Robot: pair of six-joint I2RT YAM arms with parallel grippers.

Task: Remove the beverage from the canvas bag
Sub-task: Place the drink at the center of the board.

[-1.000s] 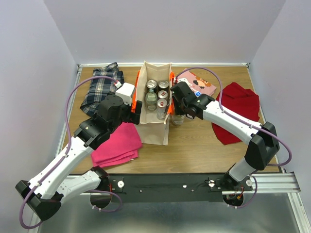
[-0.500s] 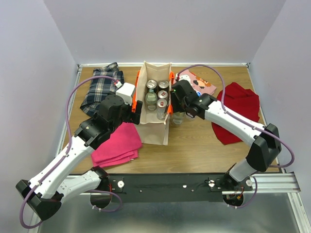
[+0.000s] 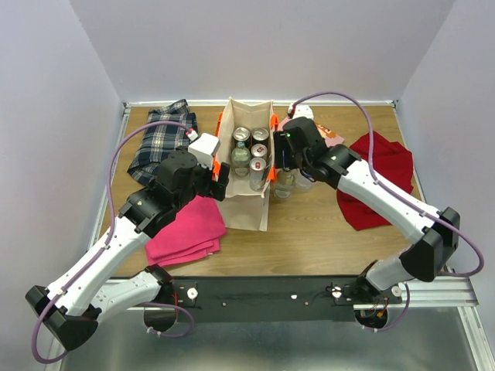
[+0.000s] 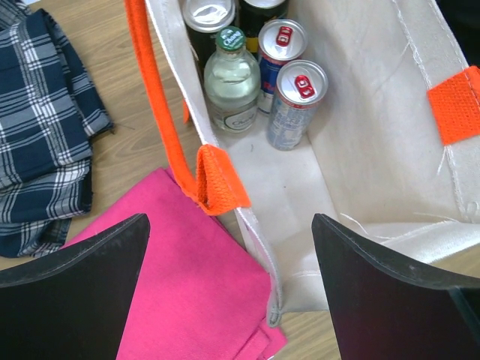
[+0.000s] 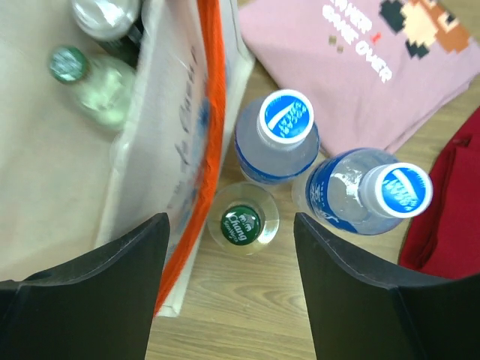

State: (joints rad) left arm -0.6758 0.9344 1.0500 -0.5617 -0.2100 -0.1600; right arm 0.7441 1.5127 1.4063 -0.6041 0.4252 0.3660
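Beige canvas bag (image 3: 246, 210): near half bare, cans (image 4: 298, 101) at far end. Left end effector (image 4: 229, 225) spread astride left wall; right end effector (image 5: 229, 225) spread above green-capped bottle (image 5: 241, 223) outside.

A wooden table (image 3: 325, 232) with a warm brown grain fills the middle of the overhead view. It is closed in on three sides by plain, pale lavender-white panels: a back wall (image 3: 255, 46), a left wall (image 3: 46, 154) and a right wall (image 3: 456, 100). A thin white trim (image 3: 348, 102) runs along the table's far edge where it meets the back wall. At the near edge lies a black plate (image 3: 263, 292), continued on the right by a ribbed aluminium rail (image 3: 452, 292). Below that sits a dull grey metal surface (image 3: 263, 348) (floor or shelf, hard to tell). The light is soft and even, with only faint shadows.
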